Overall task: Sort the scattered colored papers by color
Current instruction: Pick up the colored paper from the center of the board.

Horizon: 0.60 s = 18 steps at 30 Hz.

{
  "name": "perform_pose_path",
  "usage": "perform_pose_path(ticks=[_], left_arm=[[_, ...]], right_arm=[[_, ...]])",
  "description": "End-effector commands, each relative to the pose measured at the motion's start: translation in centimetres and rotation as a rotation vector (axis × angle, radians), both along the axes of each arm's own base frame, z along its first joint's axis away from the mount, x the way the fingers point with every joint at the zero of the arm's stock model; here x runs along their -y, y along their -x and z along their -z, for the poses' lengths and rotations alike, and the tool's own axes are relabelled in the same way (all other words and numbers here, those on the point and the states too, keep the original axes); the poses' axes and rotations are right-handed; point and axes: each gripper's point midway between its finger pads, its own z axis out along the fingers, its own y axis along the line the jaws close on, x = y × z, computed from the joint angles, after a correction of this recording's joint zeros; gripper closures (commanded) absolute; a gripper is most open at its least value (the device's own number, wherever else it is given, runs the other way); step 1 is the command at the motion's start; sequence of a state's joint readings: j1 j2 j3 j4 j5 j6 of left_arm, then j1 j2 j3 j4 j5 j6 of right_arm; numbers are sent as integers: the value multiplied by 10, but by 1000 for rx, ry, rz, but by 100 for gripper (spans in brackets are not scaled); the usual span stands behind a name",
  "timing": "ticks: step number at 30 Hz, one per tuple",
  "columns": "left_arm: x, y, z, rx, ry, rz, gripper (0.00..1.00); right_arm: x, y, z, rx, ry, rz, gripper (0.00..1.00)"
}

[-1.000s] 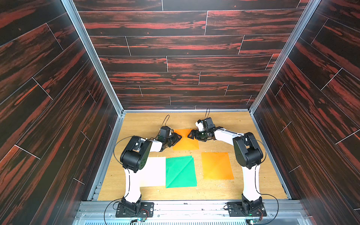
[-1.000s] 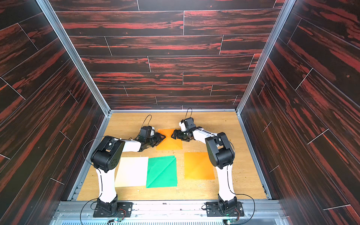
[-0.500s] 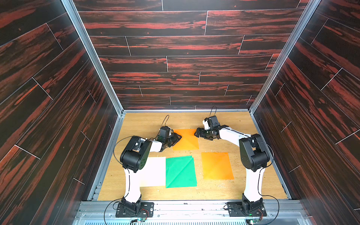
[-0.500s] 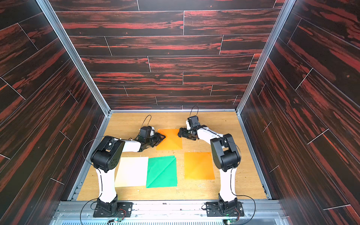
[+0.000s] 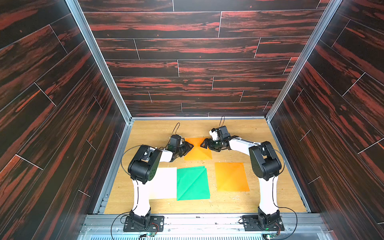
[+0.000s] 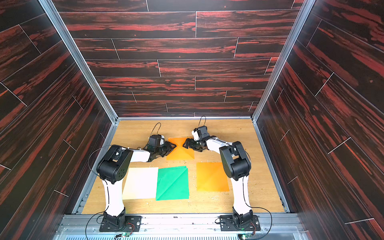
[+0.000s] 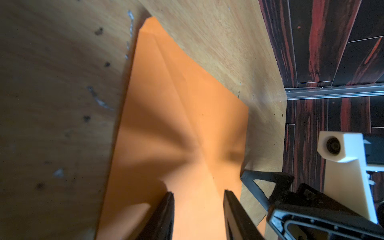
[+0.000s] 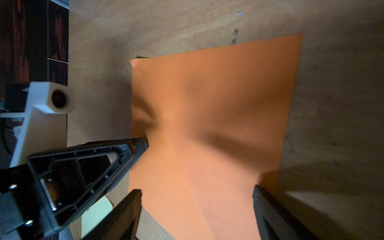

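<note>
Both arms reach low toward each other, left gripper (image 5: 190, 148) fingers partly apart, right gripper (image 5: 204, 144) fingers wide.

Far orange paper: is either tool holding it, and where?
Cannot be told: the left tool, jaws apart, presses the far orange paper near one edge, puckering it; the right tool is open.

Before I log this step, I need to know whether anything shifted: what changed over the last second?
The right hand drew back from the far orange sheet toward the robot's right, then returned to its edge, jaws open throughout. Nothing was grasped or released. The left hand, the white sheet, green sheet and near orange sheet stayed put.
</note>
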<state>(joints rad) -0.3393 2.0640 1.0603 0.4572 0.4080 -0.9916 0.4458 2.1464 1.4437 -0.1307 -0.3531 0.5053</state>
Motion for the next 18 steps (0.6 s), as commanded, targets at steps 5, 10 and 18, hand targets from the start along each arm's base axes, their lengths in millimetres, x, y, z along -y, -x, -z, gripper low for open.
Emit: perform_pose_path(ticks=[5, 10, 18], left_arm=[[-3, 8, 25, -62, 2, -5, 57], [-2, 5, 24, -54, 18, -15, 57], [2, 1, 26, -45, 61, -26, 57]], right_arm=[[-15, 32, 51, -197, -43, -47, 12], [-24, 32, 52, -213, -83, -71, 12], [-38, 41, 50, -232, -141, -116, 12]])
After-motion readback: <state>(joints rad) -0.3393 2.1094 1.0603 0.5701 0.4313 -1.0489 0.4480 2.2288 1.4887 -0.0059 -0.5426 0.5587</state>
